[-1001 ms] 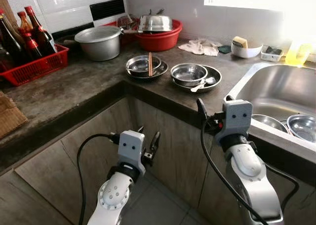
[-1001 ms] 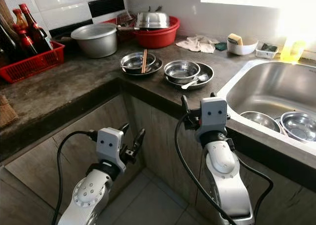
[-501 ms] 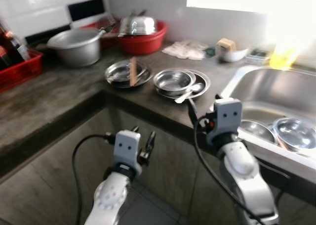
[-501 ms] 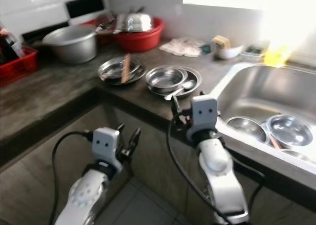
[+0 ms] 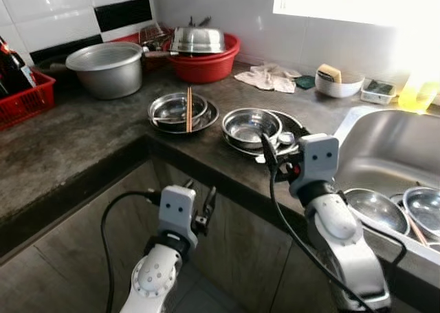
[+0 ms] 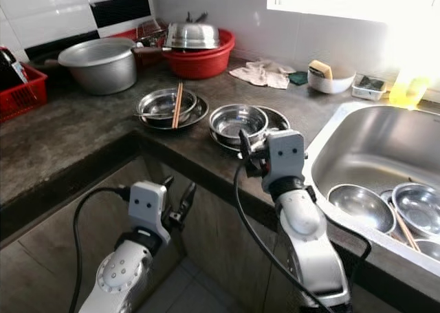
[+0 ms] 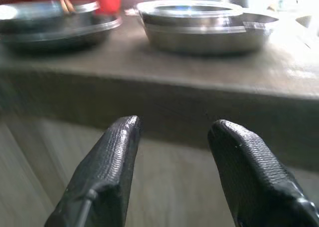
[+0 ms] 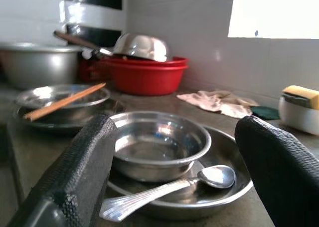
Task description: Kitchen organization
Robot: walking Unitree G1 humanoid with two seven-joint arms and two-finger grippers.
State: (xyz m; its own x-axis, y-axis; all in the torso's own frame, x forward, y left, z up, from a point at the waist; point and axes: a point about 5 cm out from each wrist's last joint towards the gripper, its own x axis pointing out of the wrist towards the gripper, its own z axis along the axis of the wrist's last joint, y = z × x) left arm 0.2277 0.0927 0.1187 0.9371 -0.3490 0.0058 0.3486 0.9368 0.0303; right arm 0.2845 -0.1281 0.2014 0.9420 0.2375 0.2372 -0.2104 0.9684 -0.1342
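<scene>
The right claw (image 8: 172, 162) hangs open before the steel bowl (image 8: 158, 144) and spoon (image 8: 172, 191) on the desk (image 5: 82, 144); the left claw (image 7: 172, 179), also open, sits below the edge.

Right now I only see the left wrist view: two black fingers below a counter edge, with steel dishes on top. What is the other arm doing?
Observer: The right fingers are raised to counter height, open, facing a bowl that sits on a plate beside a spoon.
Visitor: What lies further right?
Observer: A sink with more steel bowls inside.
Visitor: And behind the dishes?
Observer: A red basin holding an upturned steel bowl, next to a big pot.
</scene>
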